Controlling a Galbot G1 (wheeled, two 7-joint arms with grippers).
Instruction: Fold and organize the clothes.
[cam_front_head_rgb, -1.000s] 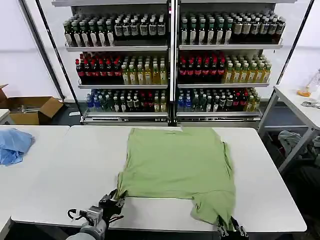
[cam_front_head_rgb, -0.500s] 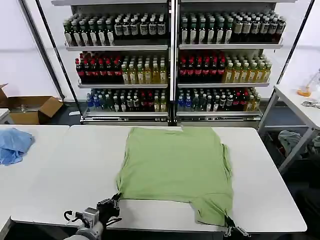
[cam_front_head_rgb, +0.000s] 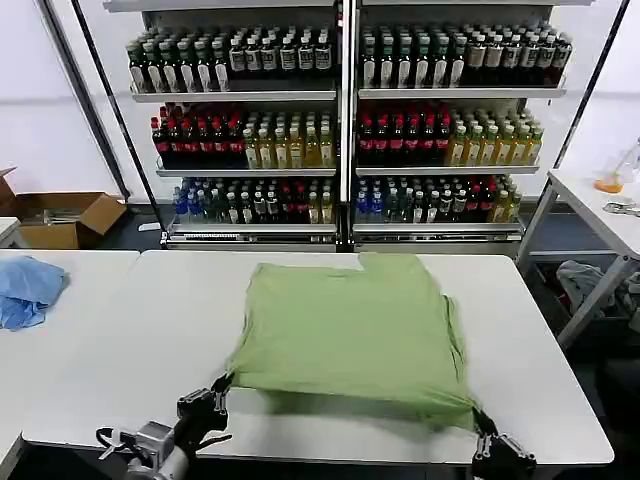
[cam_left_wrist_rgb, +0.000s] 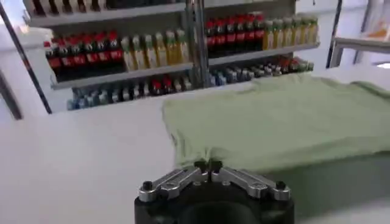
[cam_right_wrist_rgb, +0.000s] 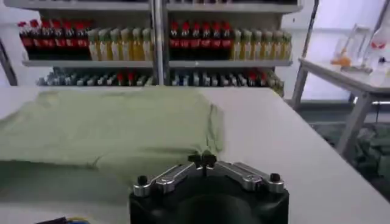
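The light green shirt (cam_front_head_rgb: 350, 325) lies spread on the white table (cam_front_head_rgb: 150, 320), its near edge lifted off the surface and casting a shadow. My left gripper (cam_front_head_rgb: 222, 385) is shut on the shirt's near left corner; in the left wrist view the left gripper (cam_left_wrist_rgb: 207, 165) pinches the green shirt (cam_left_wrist_rgb: 280, 119) at its fingertips. My right gripper (cam_front_head_rgb: 478, 420) is shut on the near right corner; the right wrist view shows the right gripper (cam_right_wrist_rgb: 202, 160) closed on the shirt (cam_right_wrist_rgb: 116, 125) edge.
A light blue cloth (cam_front_head_rgb: 25, 290) lies on the adjoining table at the left. Shelves of bottles (cam_front_head_rgb: 340, 130) stand behind the table. A cardboard box (cam_front_head_rgb: 60, 218) sits on the floor at left, and another table (cam_front_head_rgb: 600, 215) with a grey garment (cam_front_head_rgb: 590, 280) below it stands at right.
Both grippers have raised the shirt's near edge off the table and drawn it taut. The hanging right flap has been pulled up level, and the far edge has shifted.
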